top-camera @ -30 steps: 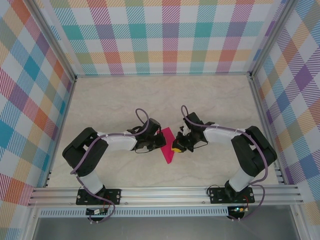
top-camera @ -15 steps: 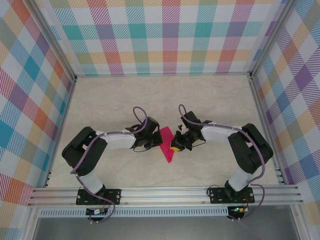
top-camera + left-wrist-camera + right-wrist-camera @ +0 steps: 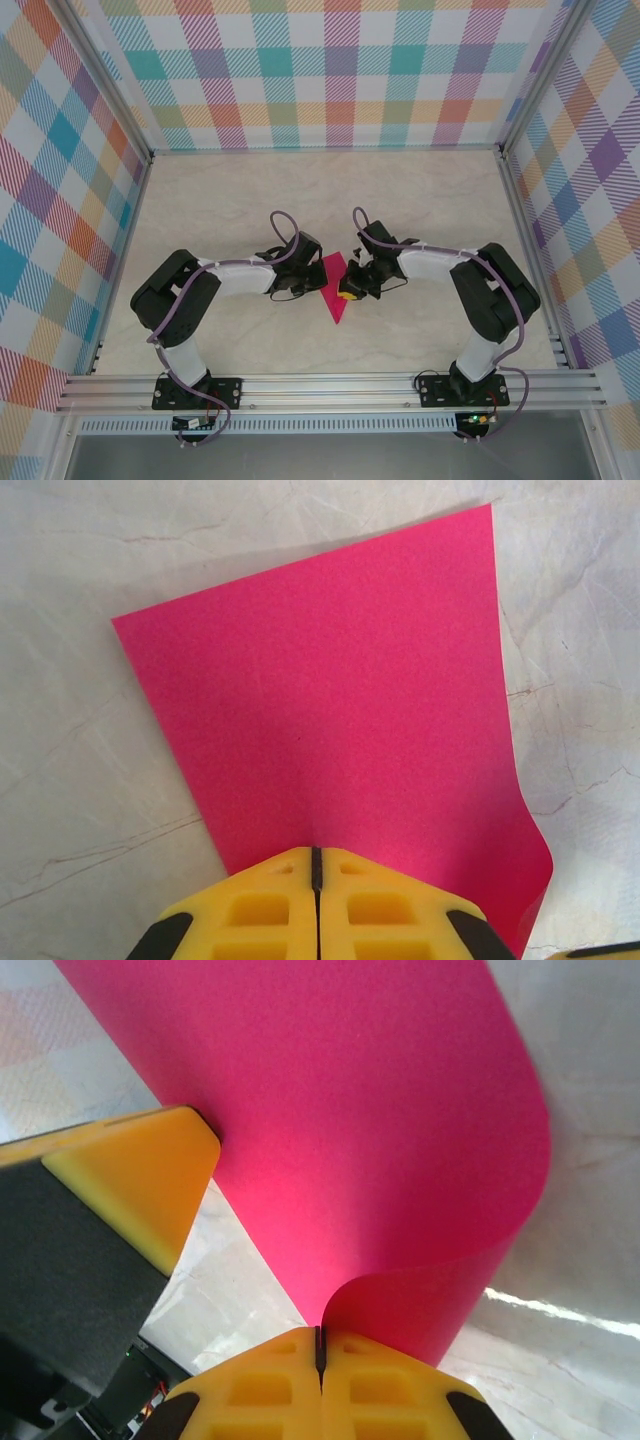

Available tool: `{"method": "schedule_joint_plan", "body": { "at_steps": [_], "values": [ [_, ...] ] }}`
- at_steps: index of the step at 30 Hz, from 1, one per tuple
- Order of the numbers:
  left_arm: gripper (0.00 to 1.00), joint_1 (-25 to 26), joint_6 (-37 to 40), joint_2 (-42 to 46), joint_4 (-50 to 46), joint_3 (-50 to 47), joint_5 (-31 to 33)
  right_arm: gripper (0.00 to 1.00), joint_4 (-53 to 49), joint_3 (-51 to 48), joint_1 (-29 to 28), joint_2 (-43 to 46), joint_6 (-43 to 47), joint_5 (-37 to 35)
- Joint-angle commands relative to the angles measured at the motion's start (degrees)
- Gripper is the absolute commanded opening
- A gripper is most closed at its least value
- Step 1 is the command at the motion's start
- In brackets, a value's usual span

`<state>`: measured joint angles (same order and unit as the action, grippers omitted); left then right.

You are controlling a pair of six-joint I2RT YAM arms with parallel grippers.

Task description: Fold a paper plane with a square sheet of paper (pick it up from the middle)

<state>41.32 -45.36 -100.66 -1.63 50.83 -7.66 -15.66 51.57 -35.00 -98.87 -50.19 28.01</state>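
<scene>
Pinching the square sheet of paper (image 3: 340, 710) at its curled-over corner with right gripper, I have left gripper (image 3: 315, 865) closed and pressing on top of it

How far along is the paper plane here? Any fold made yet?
Done: the square sheet of paper is grasped, right gripper shut on its curled corner, left gripper shut and resting on top of the sheet. In hand: the paper at the right gripper bends over in a soft loop, no sharp crease visible. Left: flattening that first fold and every later one; no dart shape yet.
</scene>
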Motion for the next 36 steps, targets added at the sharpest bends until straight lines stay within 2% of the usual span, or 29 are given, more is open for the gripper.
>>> {"method": "schedule_joint_plan", "body": {
  "at_steps": [1, 36],
  "values": [
    [0.06, -0.4, 1.1, -1.5, -2.2, 0.8, -0.5, 0.02, 0.7, 1.7, -0.4, -1.2, -0.2, -1.2],
    [0.05, -0.4, 1.1, -1.1, -1.2, 0.2, -1.9, 0.04, 3.9, 1.5, -1.1, -4.5, -1.2, -1.7]
  ]
}}
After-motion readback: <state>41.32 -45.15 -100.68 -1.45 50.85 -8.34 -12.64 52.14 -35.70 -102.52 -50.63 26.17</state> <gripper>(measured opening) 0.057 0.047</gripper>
